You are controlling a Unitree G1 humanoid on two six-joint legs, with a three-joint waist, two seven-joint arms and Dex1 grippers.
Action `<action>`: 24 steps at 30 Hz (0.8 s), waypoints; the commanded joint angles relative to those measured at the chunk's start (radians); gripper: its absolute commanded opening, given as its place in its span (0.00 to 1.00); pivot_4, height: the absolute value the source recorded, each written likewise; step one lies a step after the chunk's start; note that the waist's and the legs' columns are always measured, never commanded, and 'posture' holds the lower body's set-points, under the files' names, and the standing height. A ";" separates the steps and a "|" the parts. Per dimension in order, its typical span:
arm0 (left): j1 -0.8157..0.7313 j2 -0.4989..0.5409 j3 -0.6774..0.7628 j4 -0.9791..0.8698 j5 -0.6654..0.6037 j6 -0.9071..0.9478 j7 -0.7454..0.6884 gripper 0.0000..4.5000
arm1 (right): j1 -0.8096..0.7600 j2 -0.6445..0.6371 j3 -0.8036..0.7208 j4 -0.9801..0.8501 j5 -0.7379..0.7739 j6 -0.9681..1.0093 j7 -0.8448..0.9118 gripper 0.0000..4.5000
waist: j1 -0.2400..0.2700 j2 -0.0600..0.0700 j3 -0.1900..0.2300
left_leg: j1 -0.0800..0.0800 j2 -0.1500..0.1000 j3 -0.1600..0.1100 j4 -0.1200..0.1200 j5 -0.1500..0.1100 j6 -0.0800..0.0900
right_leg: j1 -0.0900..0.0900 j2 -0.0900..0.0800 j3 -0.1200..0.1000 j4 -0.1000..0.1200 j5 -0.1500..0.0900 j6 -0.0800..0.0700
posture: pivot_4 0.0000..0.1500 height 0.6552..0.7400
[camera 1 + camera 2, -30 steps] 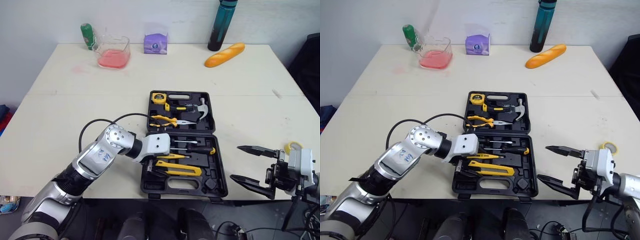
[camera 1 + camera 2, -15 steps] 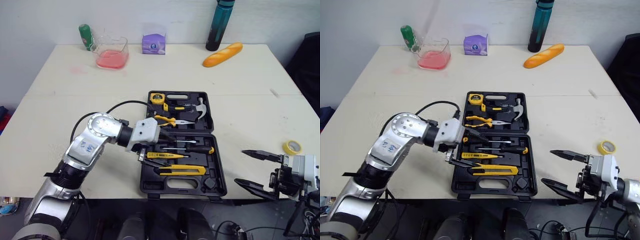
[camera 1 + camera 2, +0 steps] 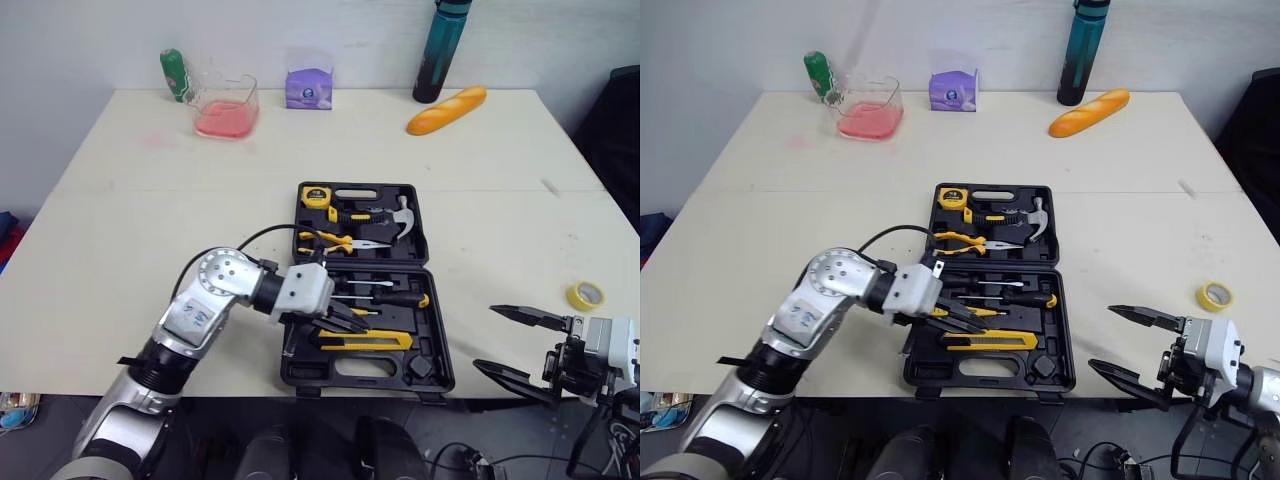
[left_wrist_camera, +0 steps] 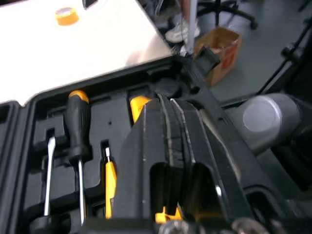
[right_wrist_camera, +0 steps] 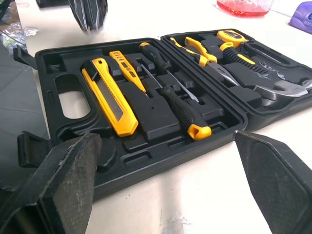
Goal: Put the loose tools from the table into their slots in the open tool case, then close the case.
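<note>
The black tool case [image 3: 436, 352] lies open at the table's front middle. Its far half holds a tape measure [image 3: 316, 194], pliers [image 3: 340, 240] and a hammer [image 3: 400, 215]. In the near half lie a black-handled screwdriver [image 3: 398, 298], a thin yellow screwdriver [image 5: 126, 70] and a yellow utility knife [image 3: 370, 341]. My left gripper [image 3: 350, 317] hovers shut over the near half's left part, with nothing seen between its fingers [image 4: 168, 126]. My right gripper [image 3: 520, 345] stands open over the table's front right part. A yellow tape roll [image 3: 585, 295] lies loose on the table right of the case.
Along the back edge stand a green bottle [image 3: 174, 73], a clear container of pink liquid [image 3: 224, 105], a purple box [image 3: 309, 88], a teal bottle [image 3: 440, 50] and a bread loaf [image 3: 447, 109]. A cardboard box [image 4: 222, 44] sits on the floor.
My left gripper has shut its fingers and moved from the case's left edge in over the near half. The right gripper stays open, a little lower and further right.
</note>
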 commanded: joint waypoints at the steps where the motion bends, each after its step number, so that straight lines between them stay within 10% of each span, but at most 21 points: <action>1: -0.013 -0.036 -0.041 0.044 0.072 -0.025 0.053 0.01 | 0.007 0.016 -0.030 0.022 0.002 -0.042 0.009 1.00 | 0.001 0.000 0.000 | 0.000 0.000 0.000 0.000 0.000 0.000 | 0.000 0.000 0.000 0.000 0.000 0.000 | 1.00 0.94; 24: 0.027 -0.007 -0.215 0.174 0.283 0.154 0.117 0.01 | 0.049 0.058 -0.037 0.277 0.013 -0.286 0.158 1.00 | -0.001 0.001 -0.007 | 0.003 0.000 -0.002 0.000 0.000 0.001 | 0.004 -0.005 0.000 -0.001 0.000 0.000 | 1.00 0.94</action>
